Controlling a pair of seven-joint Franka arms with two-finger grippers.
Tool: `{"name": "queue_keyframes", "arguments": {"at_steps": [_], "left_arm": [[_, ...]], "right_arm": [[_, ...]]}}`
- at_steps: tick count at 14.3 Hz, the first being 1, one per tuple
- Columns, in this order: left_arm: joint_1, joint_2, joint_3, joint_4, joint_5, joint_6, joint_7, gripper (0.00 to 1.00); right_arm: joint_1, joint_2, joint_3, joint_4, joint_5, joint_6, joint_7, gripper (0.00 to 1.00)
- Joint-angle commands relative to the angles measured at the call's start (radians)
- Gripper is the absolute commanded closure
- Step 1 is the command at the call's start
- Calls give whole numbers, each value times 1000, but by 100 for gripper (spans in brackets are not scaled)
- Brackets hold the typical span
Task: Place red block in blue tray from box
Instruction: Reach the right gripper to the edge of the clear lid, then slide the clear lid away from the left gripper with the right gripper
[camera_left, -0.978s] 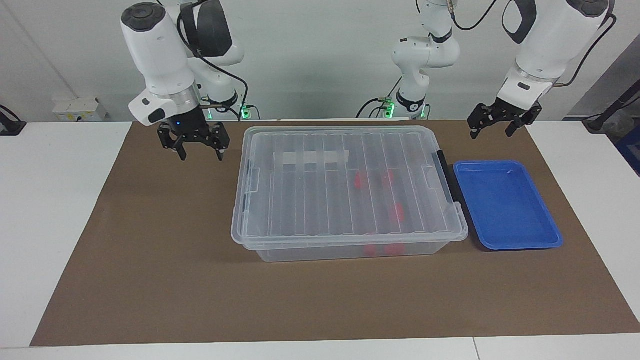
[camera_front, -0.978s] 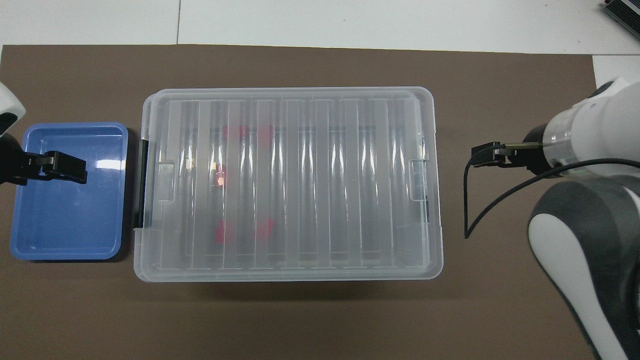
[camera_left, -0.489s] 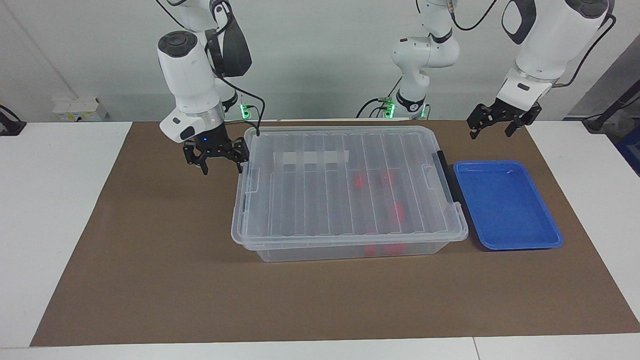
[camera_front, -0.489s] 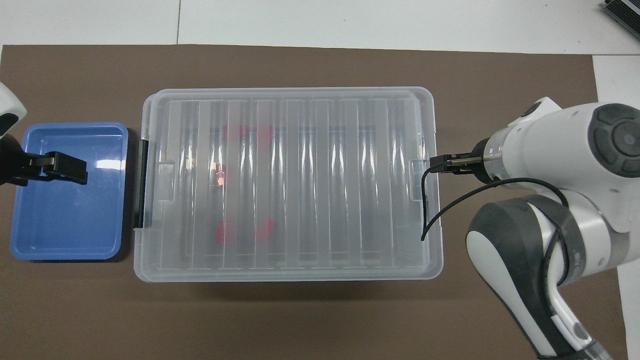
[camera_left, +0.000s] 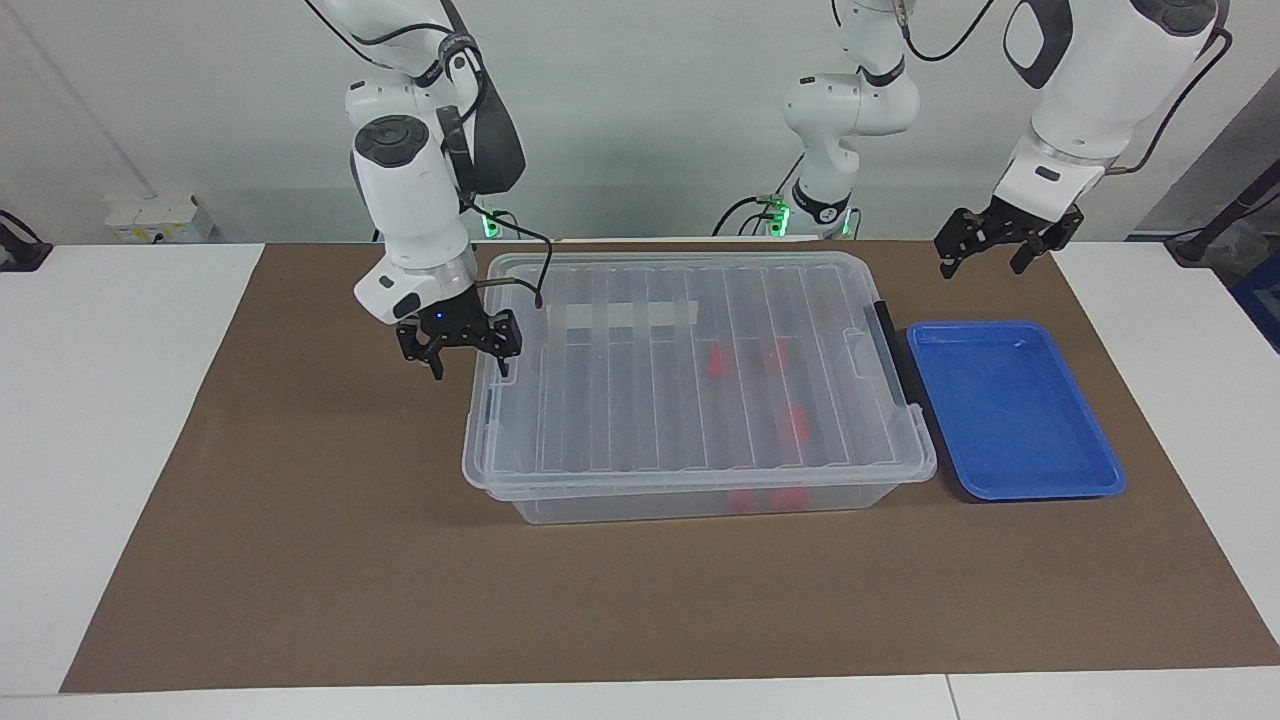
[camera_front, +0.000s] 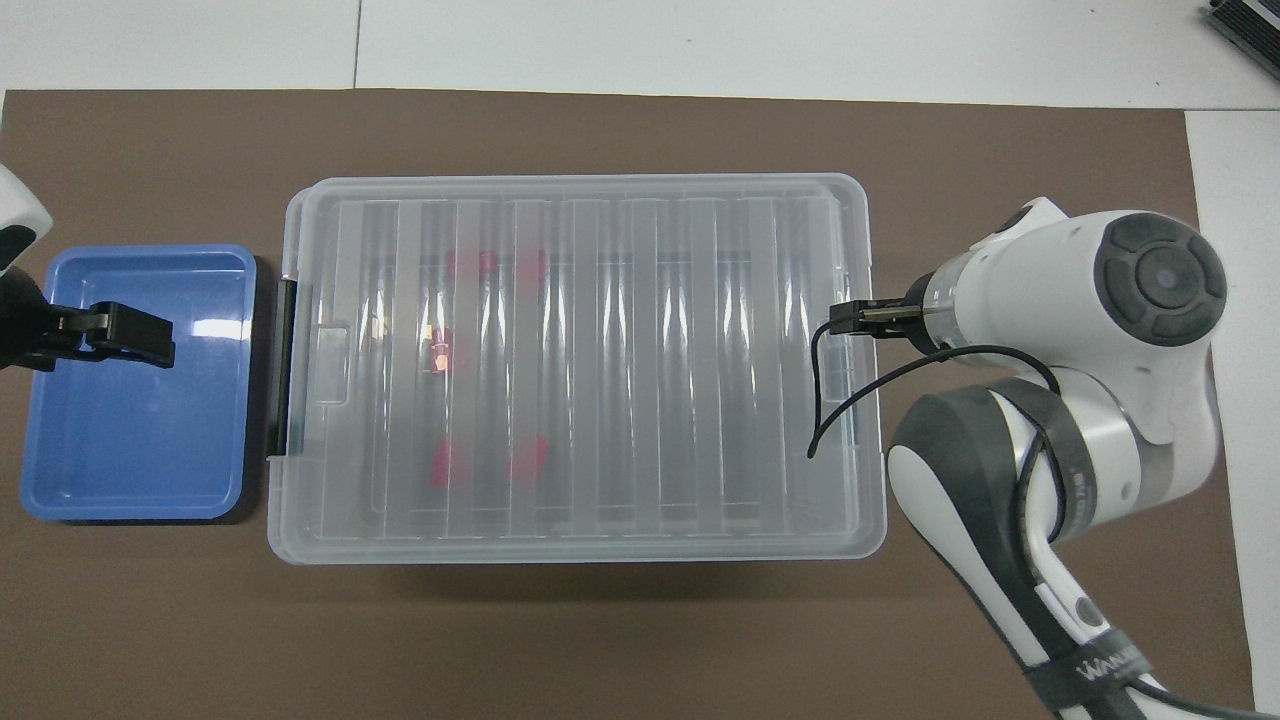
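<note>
- Box: big clear bin, centre of frame in both views, ribbed lid on; black clip handle at the end just beside the blue tray.
- Red block: one of several look-alikes seen through the lid, all inside the box, in the half toward the tray. Can't be reached till the lid's off.
- Handling, my guess: block = light, stiff plastic, smooth so maybe slippery; pinch across two flat sides, mid-height. Lid = light, thin and flexy; take it at the end tab/rim, not mid-panel.
- Right gripper: centre-left in facing view, fingers spread, nothing held, low at the box's end rim away from the tray.
- Left gripper: upper right in facing view, fingers spread, empty, up over the tray's edge; waits.
</note>
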Motion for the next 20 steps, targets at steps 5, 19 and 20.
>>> {"name": "queue_keyframes", "arguments": {"at_steps": [5, 19, 20], "left_arm": [[9, -24, -4, -29, -14, 21, -10, 0], [5, -26, -5, -40, -14, 44, -31, 0], [6, -26, -5, -40, -14, 42, -33, 0]], "right_arm": [[-22, -9, -4, -9, 20, -26, -1, 5], [-165, -13, -4, -7, 20, -83, -238, 4], [-178, -15, -4, -7, 18, -83, -255, 4]]}}
